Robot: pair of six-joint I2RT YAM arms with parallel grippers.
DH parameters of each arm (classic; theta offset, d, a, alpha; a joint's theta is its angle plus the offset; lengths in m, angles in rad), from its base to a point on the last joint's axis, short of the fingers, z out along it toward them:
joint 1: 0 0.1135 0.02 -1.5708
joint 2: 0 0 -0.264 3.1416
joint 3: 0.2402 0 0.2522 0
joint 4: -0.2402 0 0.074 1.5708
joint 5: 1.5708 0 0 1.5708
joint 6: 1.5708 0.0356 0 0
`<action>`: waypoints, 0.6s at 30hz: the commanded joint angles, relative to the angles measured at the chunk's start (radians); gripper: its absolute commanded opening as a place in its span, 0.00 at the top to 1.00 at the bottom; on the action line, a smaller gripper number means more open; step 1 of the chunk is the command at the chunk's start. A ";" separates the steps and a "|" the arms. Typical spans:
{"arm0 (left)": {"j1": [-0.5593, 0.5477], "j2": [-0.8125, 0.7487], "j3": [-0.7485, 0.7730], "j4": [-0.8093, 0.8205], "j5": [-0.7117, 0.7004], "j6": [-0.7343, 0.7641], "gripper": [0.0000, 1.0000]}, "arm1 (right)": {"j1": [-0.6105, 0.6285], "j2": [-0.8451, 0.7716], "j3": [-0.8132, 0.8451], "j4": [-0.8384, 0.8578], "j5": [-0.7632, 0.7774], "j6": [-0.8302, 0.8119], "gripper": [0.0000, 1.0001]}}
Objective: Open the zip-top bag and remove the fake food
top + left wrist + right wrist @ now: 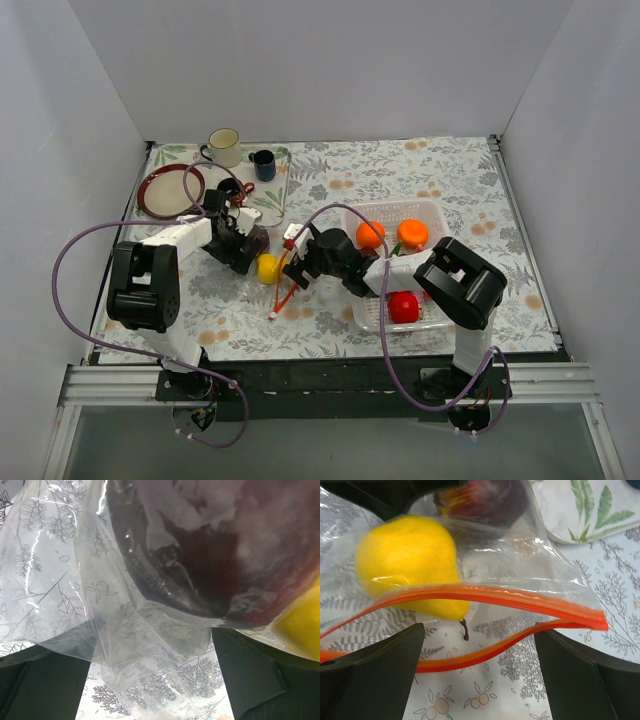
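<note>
The zip-top bag (256,262) lies on the patterned cloth between my two grippers, its orange-red zip strip (495,599) parted into an open mouth. Inside it are a yellow pear-like piece (407,562) and a dark red piece (210,550) of the fake food. My left gripper (152,650) is open at the bag's closed end, with loose clear plastic (145,645) lying between its fingers. My right gripper (480,630) is open at the mouth, its fingers either side of the lower strip. Two orange balls (370,234) and a red piece (403,306) sit in the white basket (432,212).
At the back left stand a cream mug (224,147), a dark blue mug (264,165) and a red-rimmed plate (170,190). A leaf-patterned tray (580,510) lies just beyond the bag. White walls enclose the table on three sides.
</note>
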 commanded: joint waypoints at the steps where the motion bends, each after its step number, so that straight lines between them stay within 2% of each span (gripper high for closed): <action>1: -0.004 0.004 0.022 -0.032 -0.008 0.006 0.02 | 0.039 0.020 0.057 0.013 -0.023 -0.026 0.02; 7: -0.030 0.015 0.084 -0.078 0.038 -0.045 0.02 | 0.048 0.058 0.078 0.010 -0.045 -0.002 0.01; 11: -0.088 0.001 0.107 -0.115 0.065 -0.085 0.02 | 0.056 0.103 0.112 -0.009 -0.076 0.033 0.01; 18: -0.163 -0.026 0.097 -0.135 0.058 -0.118 0.02 | 0.102 0.103 0.092 0.008 -0.007 0.052 0.02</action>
